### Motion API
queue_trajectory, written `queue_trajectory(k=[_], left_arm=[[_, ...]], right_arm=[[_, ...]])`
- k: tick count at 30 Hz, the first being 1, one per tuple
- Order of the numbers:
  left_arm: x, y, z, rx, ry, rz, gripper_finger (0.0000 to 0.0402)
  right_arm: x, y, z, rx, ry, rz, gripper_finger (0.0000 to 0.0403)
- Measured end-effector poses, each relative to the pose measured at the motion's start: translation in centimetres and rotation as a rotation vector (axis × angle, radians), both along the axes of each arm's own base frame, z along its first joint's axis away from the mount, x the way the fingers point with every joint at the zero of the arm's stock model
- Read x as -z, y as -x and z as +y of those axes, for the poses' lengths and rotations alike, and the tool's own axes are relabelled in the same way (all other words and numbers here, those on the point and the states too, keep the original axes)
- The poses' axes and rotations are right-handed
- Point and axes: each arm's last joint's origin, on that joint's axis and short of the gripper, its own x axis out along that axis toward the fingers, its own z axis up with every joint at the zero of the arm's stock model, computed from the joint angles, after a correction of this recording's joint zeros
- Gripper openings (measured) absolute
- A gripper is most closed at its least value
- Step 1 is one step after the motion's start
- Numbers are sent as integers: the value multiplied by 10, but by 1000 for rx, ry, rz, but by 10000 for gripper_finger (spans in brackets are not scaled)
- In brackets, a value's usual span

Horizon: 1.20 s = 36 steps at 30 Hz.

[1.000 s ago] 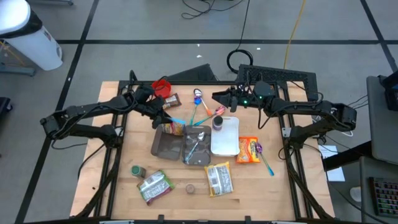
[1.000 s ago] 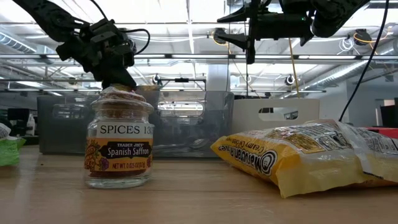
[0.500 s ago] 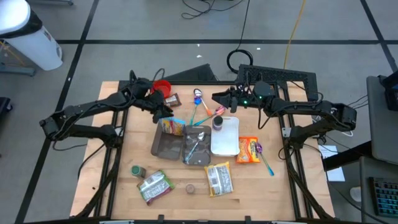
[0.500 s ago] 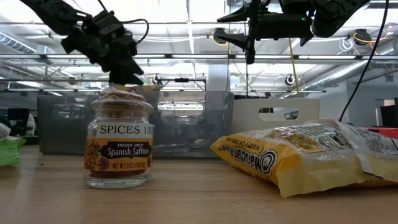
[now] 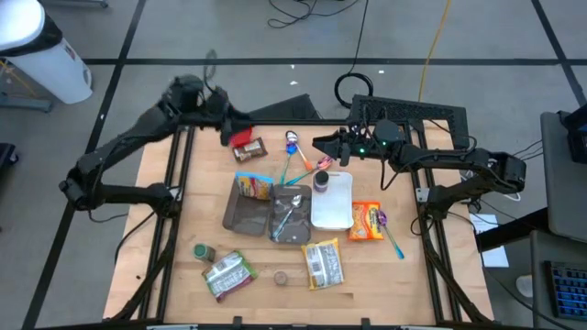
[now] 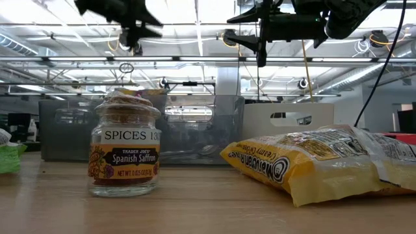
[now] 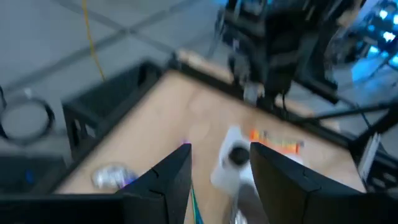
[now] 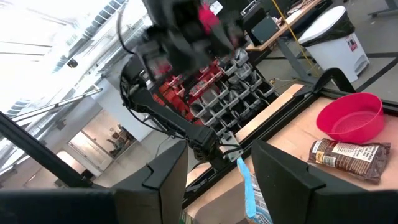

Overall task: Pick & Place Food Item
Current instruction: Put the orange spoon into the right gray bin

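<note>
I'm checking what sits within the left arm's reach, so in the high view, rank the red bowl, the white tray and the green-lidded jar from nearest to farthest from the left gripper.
From the left gripper:
1. Red bowl, right beside it at the table's far edge.
2. White tray, mid-table toward the right arm's side.
3. Green-lidded jar, near the front edge on the left side.

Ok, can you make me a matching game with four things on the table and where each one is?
Things:
1. red bowl
2. orange snack packet
3. saffron spice jar
4. white board

Places:
A. right of the white board
B. far edge of the table, left part
C. near edge, closest to the low camera
D. middle, right of the grey tray

Pairs: 1-B, 2-A, 3-C, 4-D
</note>
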Motion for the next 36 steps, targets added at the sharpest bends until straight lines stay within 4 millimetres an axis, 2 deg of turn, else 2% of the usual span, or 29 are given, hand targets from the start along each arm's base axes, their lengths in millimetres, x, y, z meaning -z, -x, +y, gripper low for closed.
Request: queue_trajectory(k=[5,9,13,17,24,27,31,36], left_arm=[[-60,10,-2,-31,-129,-152,173],[-101,18,-10,-35,-206,-296,173],[-130,23,-19,3,-259,-445,173],[-150,26,-27,38,-344,-617,173],[-176,36,-43,104,-509,-874,173],[-178,36,-47,113,-476,-916,173],[-174,33,-46,136,-407,-869,173],[-159,30,-46,176,-382,-673,173]], right_arm=[[0,0,0,0,0,0,171],[0,0,0,0,1,0,171],[0,0,0,1,7,1,171],[0,0,0,1,7,0,171],[0,0,0,2,5,0,171],[0,0,0,7,0,-1,171],[0,0,0,6,-8,-2,171],[0,0,-1,44,-86,-14,171]])
